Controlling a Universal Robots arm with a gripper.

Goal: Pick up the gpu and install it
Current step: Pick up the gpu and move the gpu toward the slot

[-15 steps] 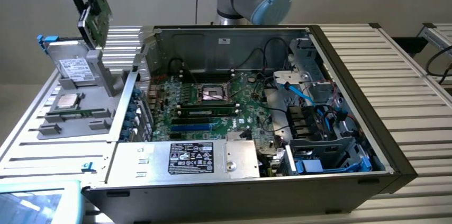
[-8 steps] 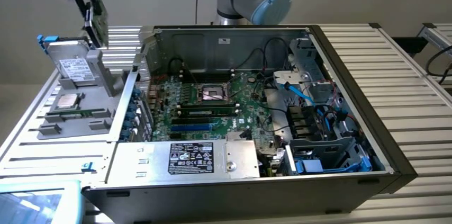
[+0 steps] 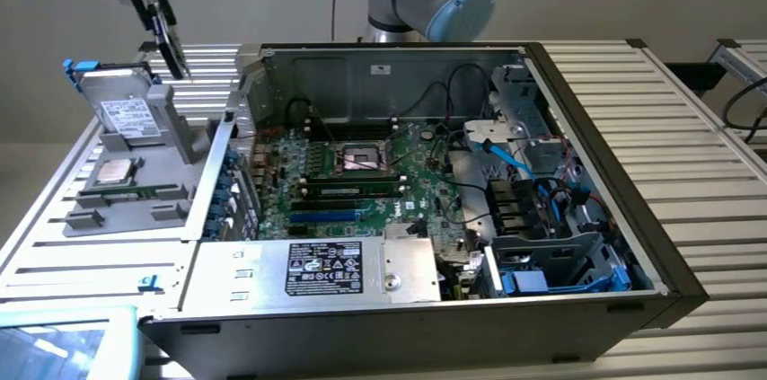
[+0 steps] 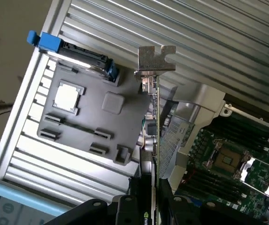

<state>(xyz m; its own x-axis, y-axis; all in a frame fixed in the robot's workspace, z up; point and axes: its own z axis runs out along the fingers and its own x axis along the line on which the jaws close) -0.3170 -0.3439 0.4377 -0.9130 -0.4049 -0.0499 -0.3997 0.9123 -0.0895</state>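
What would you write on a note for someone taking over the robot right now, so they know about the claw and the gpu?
Grip: the claw is shut on the gpu, holding it by one end with its silver bracket at the far end.
Where: the gpu hangs in the air by the grey parts holder, to the exterior view's left of the open computer case.
Done: the gpu is picked up.
Left: it is not yet on the green motherboard inside the case.

Slatted table [image 3: 701,119], computer case [image 3: 396,335], parts holder [image 3: 108,218]
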